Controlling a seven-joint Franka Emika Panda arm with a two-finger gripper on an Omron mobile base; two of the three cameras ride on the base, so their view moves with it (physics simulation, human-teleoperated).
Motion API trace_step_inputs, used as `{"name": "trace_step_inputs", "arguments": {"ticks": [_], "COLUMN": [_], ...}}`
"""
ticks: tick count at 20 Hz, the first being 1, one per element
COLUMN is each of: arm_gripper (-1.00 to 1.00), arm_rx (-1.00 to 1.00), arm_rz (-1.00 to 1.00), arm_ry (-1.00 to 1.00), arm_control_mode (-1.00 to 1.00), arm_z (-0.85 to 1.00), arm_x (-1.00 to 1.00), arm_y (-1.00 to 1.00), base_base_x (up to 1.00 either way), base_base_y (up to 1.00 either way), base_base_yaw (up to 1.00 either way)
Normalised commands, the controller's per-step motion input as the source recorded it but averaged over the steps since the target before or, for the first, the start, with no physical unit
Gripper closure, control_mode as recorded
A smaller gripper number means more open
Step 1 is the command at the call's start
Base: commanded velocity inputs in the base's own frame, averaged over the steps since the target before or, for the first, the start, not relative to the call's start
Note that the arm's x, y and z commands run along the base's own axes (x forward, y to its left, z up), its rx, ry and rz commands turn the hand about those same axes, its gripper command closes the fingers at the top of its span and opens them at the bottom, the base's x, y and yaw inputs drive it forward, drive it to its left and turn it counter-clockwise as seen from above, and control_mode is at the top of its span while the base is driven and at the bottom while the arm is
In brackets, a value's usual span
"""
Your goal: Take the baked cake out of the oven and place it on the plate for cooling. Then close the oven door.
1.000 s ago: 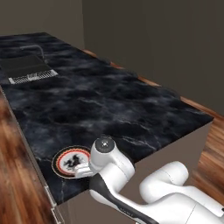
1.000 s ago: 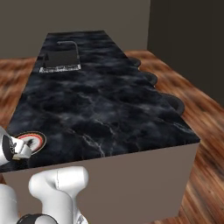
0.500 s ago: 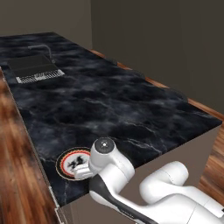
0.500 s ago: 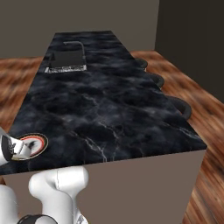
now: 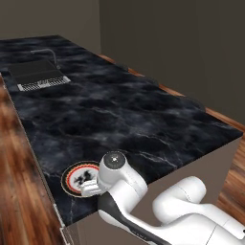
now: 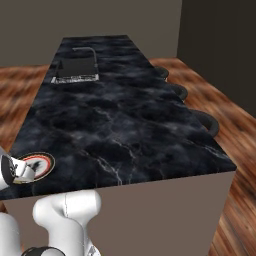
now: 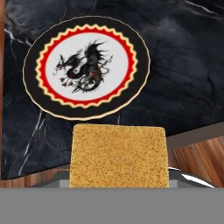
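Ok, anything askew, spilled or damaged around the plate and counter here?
Nothing stands out. The plate lies flat and bare near the corner of the dark marble counter, with no crumbs or spills around it. The cake looks whole and square in the hand view, just short of the plate and not yet on it.

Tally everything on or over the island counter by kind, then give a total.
Plate: 1, on the counter near its corner
Cake: 1, golden square, just short of the plate
Sink: 1, at the far end
Faucet: 1, beside the sink
Total: 4
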Motion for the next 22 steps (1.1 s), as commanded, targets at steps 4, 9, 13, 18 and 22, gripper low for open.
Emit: {"name": "trace_step_inputs", "arguments": {"ticks": [4,9,13,18,22], "arm_gripper": [1.0,1.0,1.0,1.0,1.0], "arm_rx": [0.0,0.0,0.0,0.0,0.0], "arm_rz": [0.0,0.0,0.0,0.0,0.0], "arm_ry": [0.0,0.0,0.0,0.0,0.02], "arm_control_mode": [1.0,-1.0,-1.0,-1.0,-1.0], "arm_z": [0.0,0.0,0.0,0.0,0.07], "arm_x": [0.0,0.0,0.0,0.0,0.29], "arm_y": [0.0,0.0,0.0,0.0,0.1], "base_base_x": [0.0,0.0,0.0,0.0,0.0], "base_base_y": [0.0,0.0,0.0,0.0,0.0], "base_base_yaw": [0.0,0.0,0.0,0.0,0.0]}}
